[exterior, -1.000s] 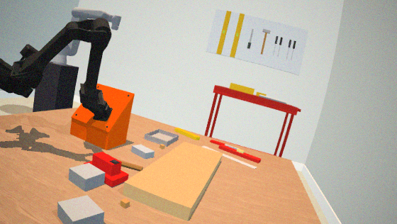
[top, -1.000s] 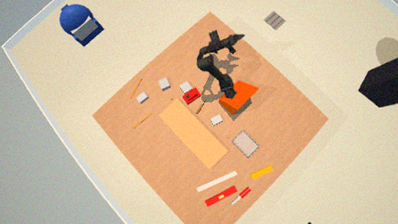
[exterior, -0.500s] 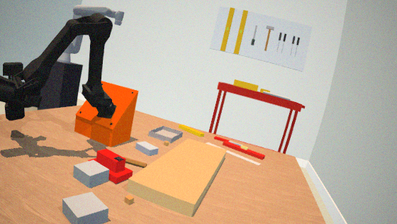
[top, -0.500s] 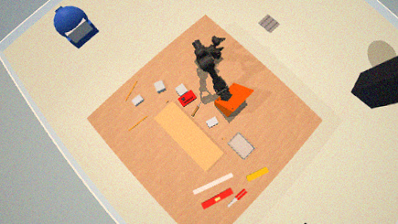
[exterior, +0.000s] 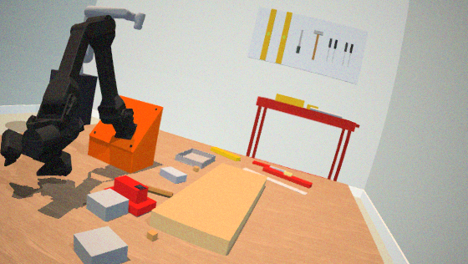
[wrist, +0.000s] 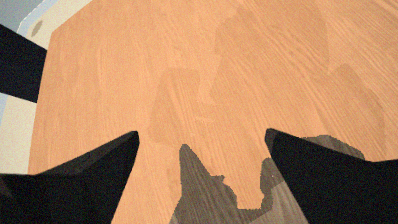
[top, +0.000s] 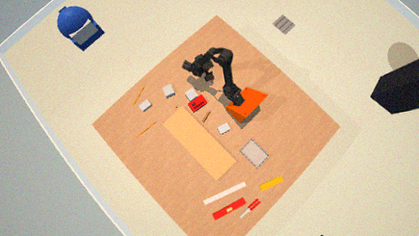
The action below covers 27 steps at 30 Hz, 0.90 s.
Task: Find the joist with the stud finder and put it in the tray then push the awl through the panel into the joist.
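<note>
The red stud finder [top: 197, 103] [exterior: 130, 191] stands on the table beside a pale block, near one end of the tan floor panel [top: 199, 143] [exterior: 213, 198]. The awl [top: 206, 116] [exterior: 160, 191] lies beside the panel; its brown handle shows, and its tip is hard to make out. The grey tray [top: 255, 153] [exterior: 188, 160] holds nothing that I can see. My gripper [top: 196, 73] [exterior: 22, 169] [wrist: 203, 135] is open and empty above the table, away from the stud finder on the side opposite the panel. Only tabletop and shadows show between its fingers in the wrist view.
The arm stands on an orange base [top: 250, 98] [exterior: 144, 129]. A pale block [top: 191, 95] [exterior: 107, 205] touches or nearly touches the stud finder; another [top: 224, 128] [exterior: 173, 175] lies between base and panel. A red level [top: 229, 208] and a yellow bar [top: 271, 183] lie beyond the panel.
</note>
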### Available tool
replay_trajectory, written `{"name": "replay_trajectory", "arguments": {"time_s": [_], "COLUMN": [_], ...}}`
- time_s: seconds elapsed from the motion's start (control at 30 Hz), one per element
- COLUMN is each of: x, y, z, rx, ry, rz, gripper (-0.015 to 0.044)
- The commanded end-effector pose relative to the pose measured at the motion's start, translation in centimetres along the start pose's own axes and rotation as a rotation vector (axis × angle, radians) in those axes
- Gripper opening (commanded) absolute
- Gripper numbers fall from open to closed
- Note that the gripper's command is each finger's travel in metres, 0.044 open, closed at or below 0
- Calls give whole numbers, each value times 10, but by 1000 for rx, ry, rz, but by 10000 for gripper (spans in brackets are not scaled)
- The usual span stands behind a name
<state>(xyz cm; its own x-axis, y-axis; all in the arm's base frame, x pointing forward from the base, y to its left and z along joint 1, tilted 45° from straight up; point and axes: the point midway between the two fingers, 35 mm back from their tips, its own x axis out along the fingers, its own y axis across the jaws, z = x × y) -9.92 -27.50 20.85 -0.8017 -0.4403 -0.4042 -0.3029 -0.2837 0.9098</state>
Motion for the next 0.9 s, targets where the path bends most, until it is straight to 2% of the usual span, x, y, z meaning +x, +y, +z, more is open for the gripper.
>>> {"name": "replay_trajectory", "arguments": {"time_s": [0.0, 0.3, 0.57, 0.87], "x": [-37, -143, -226, -232], "y": [-25, -91, -150, -155], "z": [-40, -85, -66, -62], "rx": [-308, -1029, -1688, -1742], "ry": [188, 609, 905, 926], "rz": [-38, 15, 205, 227], "gripper": [440, 440, 440, 440]}}
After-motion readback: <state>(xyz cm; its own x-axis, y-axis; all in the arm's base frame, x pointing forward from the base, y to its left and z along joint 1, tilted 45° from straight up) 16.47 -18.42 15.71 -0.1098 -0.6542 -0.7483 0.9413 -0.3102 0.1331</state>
